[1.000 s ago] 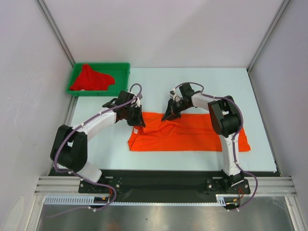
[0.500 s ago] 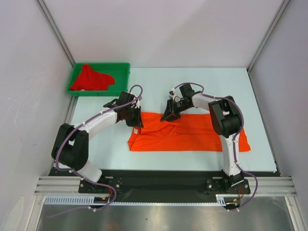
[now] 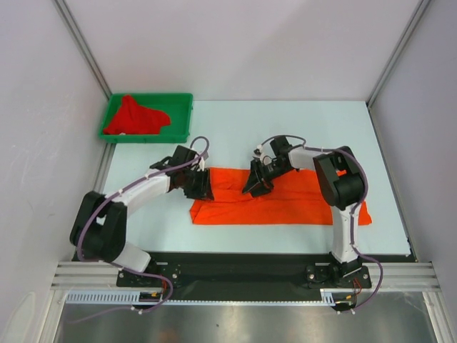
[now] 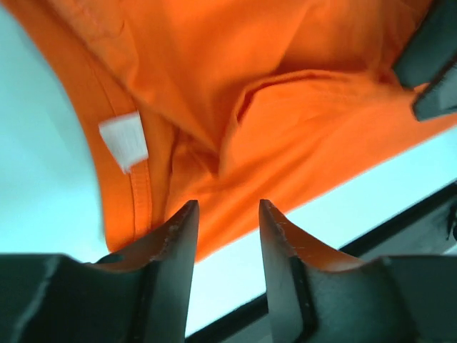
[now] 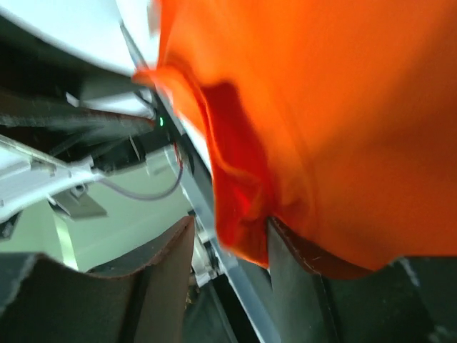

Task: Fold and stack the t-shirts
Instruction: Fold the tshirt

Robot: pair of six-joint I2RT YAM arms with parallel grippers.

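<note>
The bright orange t-shirt (image 3: 300, 200) lies folded into a long band across the table's middle. Its white neck label (image 4: 123, 140) shows in the left wrist view. My left gripper (image 3: 202, 187) hovers over the shirt's left end, open, and only cloth and table show behind the gap between its jaws (image 4: 225, 211). My right gripper (image 3: 255, 184) is over the shirt's upper middle, open (image 5: 230, 221), with a fold of orange cloth (image 5: 243, 193) resting against one finger. The deeper red t-shirt (image 3: 134, 117) lies bunched in the tray.
The green plastic tray (image 3: 182, 100) stands at the back left corner of the pale table (image 3: 235, 136). White walls enclose the back and both sides. The black base rail (image 3: 235, 261) runs along the near edge.
Both grippers have opened from shut and let go of the orange shirt. Both have shifted toward the near edge, over the cloth.
</note>
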